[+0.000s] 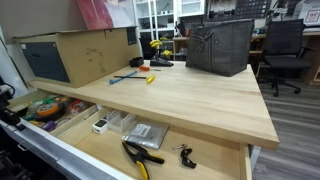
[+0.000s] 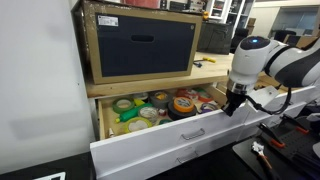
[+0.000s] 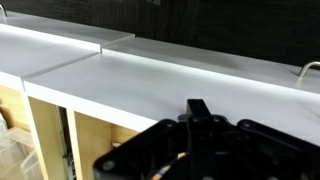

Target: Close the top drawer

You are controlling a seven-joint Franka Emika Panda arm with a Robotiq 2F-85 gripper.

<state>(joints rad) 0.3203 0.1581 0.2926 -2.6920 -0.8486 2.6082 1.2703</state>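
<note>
Black tool [image 3: 200, 150] linkage fills the six o'clock edge of the wrist view. It is pressed together, and nothing shows in its grip. Just beyond it runs a white panel edge.

In an exterior view the tool [image 2: 232, 106] hangs at the three o'clock end of the top drawer [image 2: 140, 143], right at the upper edge of its whitish front and past the handle [image 2: 193, 133]. That spot likely suits a push on the front, not a pull.

The drawer stands well out, with its tape rolls [image 2: 155, 103] exposed. They seem to lie below the rim, so the way back under the tabletop [image 1: 190, 100] looks free. Pushing so far off centre could skew the drawer.

A wider drawer holding pliers [image 1: 140, 158] is also open beside it. At twelve o'clock a cardboard box [image 2: 140, 45] sits on the tabletop, clear of the drawer's travel.
</note>
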